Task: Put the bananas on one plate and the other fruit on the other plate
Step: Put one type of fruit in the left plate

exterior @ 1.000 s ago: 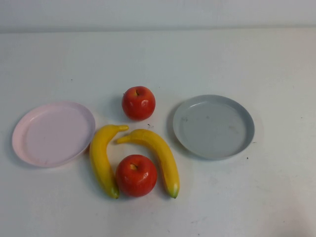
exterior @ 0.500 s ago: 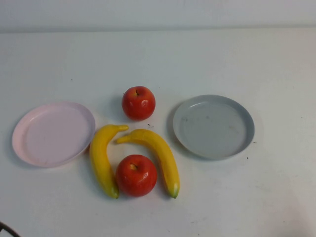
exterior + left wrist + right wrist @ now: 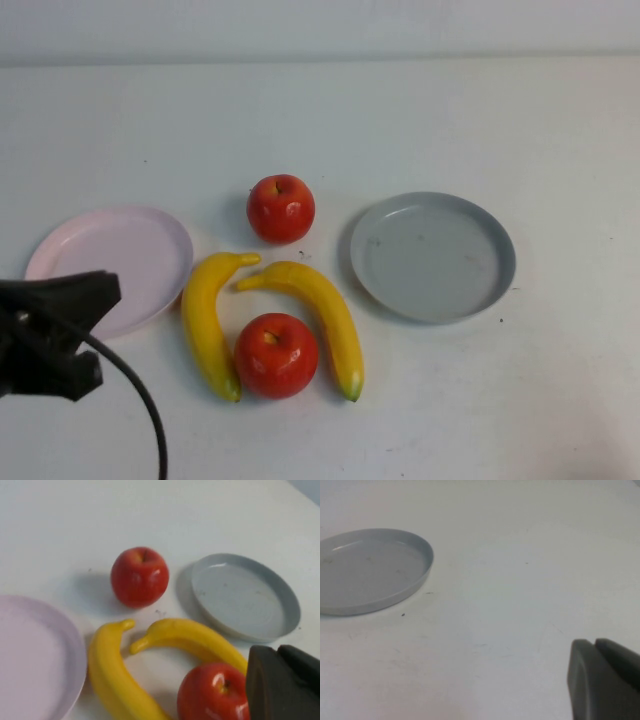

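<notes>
New since half a second ago: the left gripper (image 3: 70, 335), in from the lower-left corner of the high view, dark and bulky, trailing a black cable (image 3: 143, 405), now overlapping the near rim of the pale pink plate (image 3: 150, 245). Clenched shut, holding nothing. Nothing else shifted. Far apple (image 3: 281, 208) sitting between the two plates, a little further back. Near apple (image 3: 276, 354) tucked between the two bananas, touching or almost touching both. Left banana (image 3: 205, 320) just beside the pink plate; right banana (image 3: 318, 305) arching toward the grey plate (image 3: 432, 257), its stem tip close to the other's stem. Both plates bare, so no sorting done yet. Judging by the wrist view, aimed across the fruit cluster, with the near apple closest; likely the opening reach for an apple bound for the pink plate, or for the left banana. Right gripper (image 3: 605, 680) out of the high view, over bare white table (image 3: 400, 120) off beyond the grey plate, apparently parked; likewise shut and empty.
</notes>
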You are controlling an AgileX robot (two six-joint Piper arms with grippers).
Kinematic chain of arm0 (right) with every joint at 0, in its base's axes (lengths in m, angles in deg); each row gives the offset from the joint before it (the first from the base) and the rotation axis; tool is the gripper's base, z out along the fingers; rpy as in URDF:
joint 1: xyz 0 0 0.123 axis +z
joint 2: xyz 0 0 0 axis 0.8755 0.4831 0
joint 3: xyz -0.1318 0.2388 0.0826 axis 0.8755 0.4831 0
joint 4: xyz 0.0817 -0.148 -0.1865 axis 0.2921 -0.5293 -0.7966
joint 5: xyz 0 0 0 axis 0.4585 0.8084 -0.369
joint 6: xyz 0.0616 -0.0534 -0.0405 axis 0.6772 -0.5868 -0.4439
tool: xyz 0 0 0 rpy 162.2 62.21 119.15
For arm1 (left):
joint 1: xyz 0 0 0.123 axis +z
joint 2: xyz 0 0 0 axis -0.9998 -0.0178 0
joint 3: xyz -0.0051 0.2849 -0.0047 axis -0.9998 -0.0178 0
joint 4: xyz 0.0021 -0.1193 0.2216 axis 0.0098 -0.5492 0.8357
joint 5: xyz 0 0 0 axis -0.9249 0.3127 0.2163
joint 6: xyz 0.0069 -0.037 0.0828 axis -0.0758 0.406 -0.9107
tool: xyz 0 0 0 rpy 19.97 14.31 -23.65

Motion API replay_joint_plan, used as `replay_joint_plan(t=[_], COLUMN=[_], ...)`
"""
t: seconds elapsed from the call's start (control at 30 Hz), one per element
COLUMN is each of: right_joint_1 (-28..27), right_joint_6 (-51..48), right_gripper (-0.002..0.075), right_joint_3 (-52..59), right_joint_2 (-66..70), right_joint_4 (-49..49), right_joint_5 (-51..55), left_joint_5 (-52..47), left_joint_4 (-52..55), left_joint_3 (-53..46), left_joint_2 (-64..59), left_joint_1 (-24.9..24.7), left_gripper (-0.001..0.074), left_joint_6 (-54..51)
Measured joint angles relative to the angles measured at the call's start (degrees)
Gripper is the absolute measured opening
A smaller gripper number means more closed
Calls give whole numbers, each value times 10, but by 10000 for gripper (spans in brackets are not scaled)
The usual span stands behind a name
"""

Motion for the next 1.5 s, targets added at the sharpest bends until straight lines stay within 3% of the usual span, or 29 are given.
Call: replay_joint_plan(t=[0.17,0.27,0.5,0.73,1.07,1.2,1.37,1.5], right_joint_1=[0,0,0,0,0,0,0,0], right_joint_6=[0,0,0,0,0,0,0,0], right_gripper=[-17,-17,-17,-17,-17,-17,-17,-17], right_joint_3=[0,0,0,0,0,0,0,0], right_joint_2=[0,0,0,0,0,0,0,0], right_joint_4=[0,0,0,0,0,0,0,0], right_joint_5=[0,0,0,0,0,0,0,0], left_joint_5=[-20,-37,-25,45,30,47,87,167], left_joint_4=[-216,-281,-345,-355,-358,-330,-189,6], left_joint_3=[4,4,4,4,4,14,52,76], left_joint_2=[-87,-136,-215,-236,-267,-267,-264,-248], left_joint_1=[0,-14,-107,-212,-222,-222,-222,-237], left_gripper=[-1,-1,-1,-1,-1,-1,-1,-1], left_joint_6=[-246,-325,-443,-465,-466,-405,-279,-68])
